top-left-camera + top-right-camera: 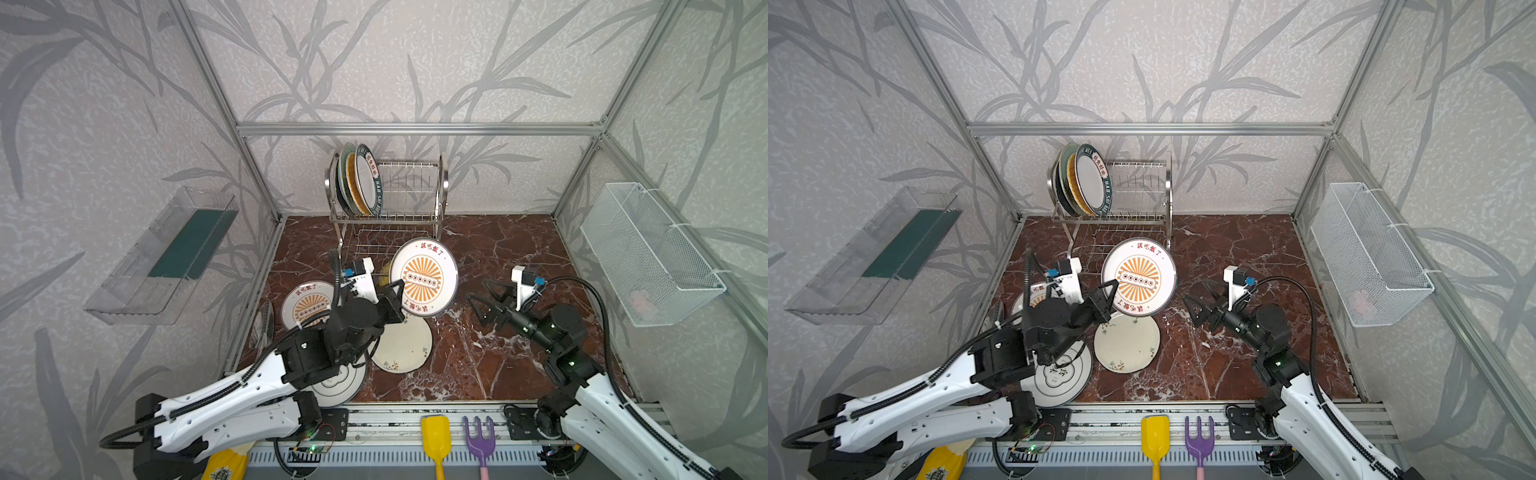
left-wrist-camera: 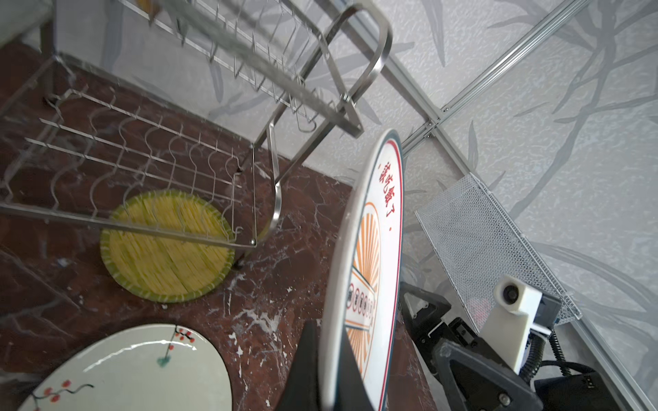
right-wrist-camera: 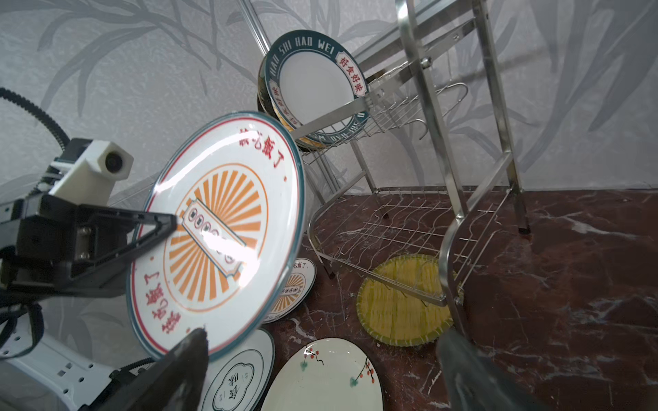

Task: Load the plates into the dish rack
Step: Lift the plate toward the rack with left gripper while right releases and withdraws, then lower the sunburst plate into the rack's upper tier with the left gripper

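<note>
Left gripper (image 1: 398, 289) clenches a round white orange-sunburst ceramic plate (image 1: 424, 276); right gripper (image 1: 478, 291) gapes empty — four plates (image 1: 365, 183) stand in the steel wire rack (image 1: 443, 183) beyond, four lie beneath.

- Your rack's (image 1: 441, 187) upper tier stands free to the right of the plates (image 1: 365, 183) packed at its left end.
- A raised sunburst plate (image 1: 424, 278) hangs before the lower tier.
- Bare surface (image 1: 498, 365) lies open on the right.

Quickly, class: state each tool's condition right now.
Left tool: closed on the raised sunburst plate.
Right tool: open, holding nothing.
</note>
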